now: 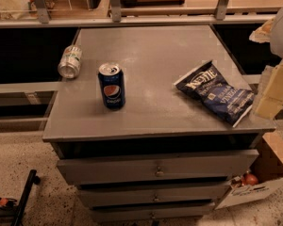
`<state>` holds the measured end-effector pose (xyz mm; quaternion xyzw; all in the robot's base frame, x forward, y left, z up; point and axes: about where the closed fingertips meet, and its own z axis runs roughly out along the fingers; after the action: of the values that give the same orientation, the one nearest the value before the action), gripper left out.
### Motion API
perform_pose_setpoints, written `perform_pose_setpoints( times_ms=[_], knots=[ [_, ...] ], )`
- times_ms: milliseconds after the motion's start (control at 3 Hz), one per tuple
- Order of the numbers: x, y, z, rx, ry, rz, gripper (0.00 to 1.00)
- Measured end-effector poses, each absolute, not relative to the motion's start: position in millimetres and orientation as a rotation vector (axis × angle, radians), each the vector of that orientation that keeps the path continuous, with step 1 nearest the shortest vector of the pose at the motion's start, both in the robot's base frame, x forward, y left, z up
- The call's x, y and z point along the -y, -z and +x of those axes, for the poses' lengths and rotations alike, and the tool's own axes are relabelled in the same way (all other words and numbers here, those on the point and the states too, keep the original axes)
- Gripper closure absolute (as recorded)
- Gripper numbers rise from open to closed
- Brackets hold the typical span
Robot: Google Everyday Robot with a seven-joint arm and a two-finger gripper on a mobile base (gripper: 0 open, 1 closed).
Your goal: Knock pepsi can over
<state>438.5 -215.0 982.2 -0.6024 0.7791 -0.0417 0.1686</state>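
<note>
While standing upright with its logo facing the camera, occupying the left front part of the grey cabinet top (155, 112): pepsi can (112, 86). Lying on its side behind and to the left of the pepsi can, near the top's left edge: silver-and-green can (70, 61). Lying flat, well to the right of the pepsi can: chip bag (216, 94). Hanging farther right of the pepsi can, beyond the chip bag: gripper (273, 93), pale and blocky, well apart from the target.

Probably risking:
- dragging the chip bag along when crossing from the right;
- sliding the pepsi can instead of tipping it when pushing too low;
- sending it rolling off the near or left edge;
- bumping the silver-and-green can.

Being cut off by the frame edge: much of the gripper; cannot tell whether wide or narrow.
</note>
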Motion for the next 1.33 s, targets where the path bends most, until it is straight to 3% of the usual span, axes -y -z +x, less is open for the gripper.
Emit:
perform_pose_setpoints(
  times_ms=[667,1333],
  knots=[
    [202.5,-988.0,449.5,-2.158,0.113,-1.697,0.0],
    [138.0,-977.0,494.7,-1.943,0.04,-1.75,0.0]
  ],
)
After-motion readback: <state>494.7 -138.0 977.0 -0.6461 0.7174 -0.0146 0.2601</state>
